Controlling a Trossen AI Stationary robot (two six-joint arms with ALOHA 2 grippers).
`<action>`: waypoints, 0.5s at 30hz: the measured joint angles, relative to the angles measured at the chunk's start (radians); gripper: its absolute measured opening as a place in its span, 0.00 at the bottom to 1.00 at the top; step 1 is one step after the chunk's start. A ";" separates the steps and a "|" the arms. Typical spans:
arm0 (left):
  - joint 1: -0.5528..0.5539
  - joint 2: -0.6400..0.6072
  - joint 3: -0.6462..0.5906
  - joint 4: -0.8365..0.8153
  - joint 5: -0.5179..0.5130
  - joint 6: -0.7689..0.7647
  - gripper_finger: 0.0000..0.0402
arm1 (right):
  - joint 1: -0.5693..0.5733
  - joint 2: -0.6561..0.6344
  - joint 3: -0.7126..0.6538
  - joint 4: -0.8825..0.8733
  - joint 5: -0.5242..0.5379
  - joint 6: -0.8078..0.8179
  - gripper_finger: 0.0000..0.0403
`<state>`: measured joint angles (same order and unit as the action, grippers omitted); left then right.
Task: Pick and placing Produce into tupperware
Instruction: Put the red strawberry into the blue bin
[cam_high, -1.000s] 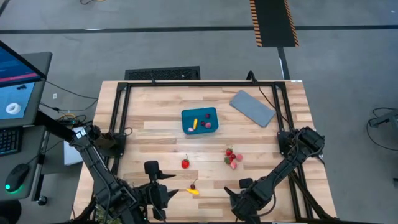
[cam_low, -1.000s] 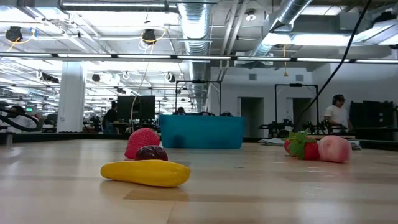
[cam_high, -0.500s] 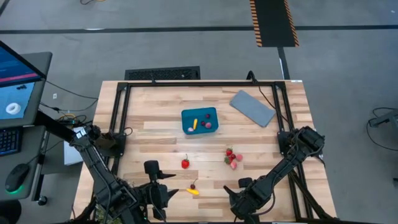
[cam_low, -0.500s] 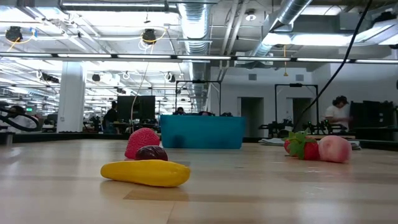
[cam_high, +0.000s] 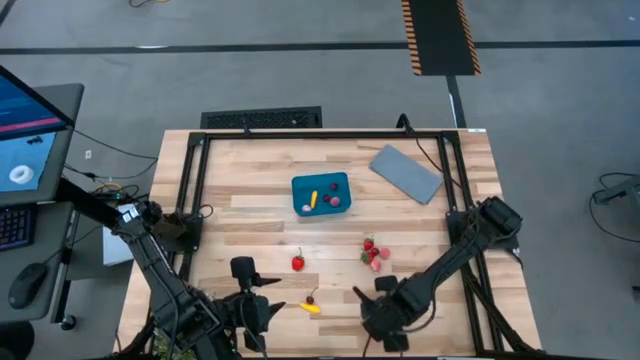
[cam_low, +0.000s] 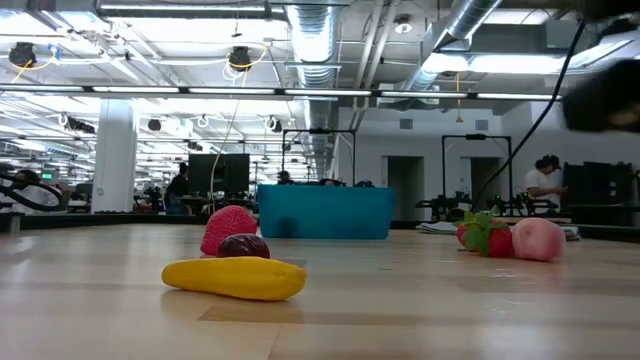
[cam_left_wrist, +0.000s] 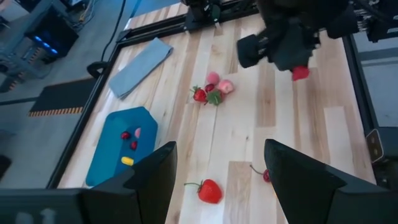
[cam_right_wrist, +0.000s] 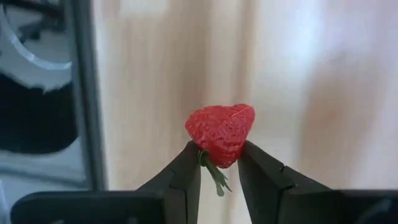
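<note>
The right gripper (cam_right_wrist: 219, 163) has its jaws clenched on a red strawberry (cam_right_wrist: 220, 134), which sits between the two dark fingers (cam_right_wrist: 186, 174) with its green stem hanging down. In the high view this gripper (cam_high: 385, 318) is in the lower middle of the frame, over the near part of the table (cam_high: 260, 215). In the left wrist view the strawberry (cam_left_wrist: 300, 73) shows as a red spot under the right arm, in the upper right of that frame.

The left gripper (cam_high: 262, 308) waits in the lower left of the high view, its jaws released and holding nothing.

The teal tupperware (cam_high: 321, 194) stands in the middle of the table and holds a yellow piece (cam_high: 313, 199) and some dark red pieces. A grey cloth (cam_high: 405, 173) lies to its upper right. On the table, below the tupperware, lie one red strawberry (cam_high: 298, 263), a cluster of red and pink fruits (cam_high: 373, 254), a cherry (cam_high: 311, 298) and a yellow-orange piece (cam_high: 311, 309) just below it.
</note>
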<state>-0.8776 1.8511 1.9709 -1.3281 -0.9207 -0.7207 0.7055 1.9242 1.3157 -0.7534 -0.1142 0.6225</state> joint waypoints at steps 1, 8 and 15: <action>0.000 0.000 0.000 -0.002 0.000 0.000 0.58 | -0.012 -0.017 0.001 -0.017 0.021 -0.007 0.29; 0.000 0.000 0.000 -0.009 0.008 0.000 0.58 | -0.102 -0.178 0.006 -0.058 0.157 -0.046 0.29; 0.003 0.000 0.000 -0.032 0.009 0.003 0.58 | -0.197 -0.375 0.005 -0.010 0.253 -0.040 0.29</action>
<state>-0.8745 1.8511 1.9709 -1.3599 -0.9119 -0.7180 0.5089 1.5494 1.3209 -0.7637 0.1389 0.5824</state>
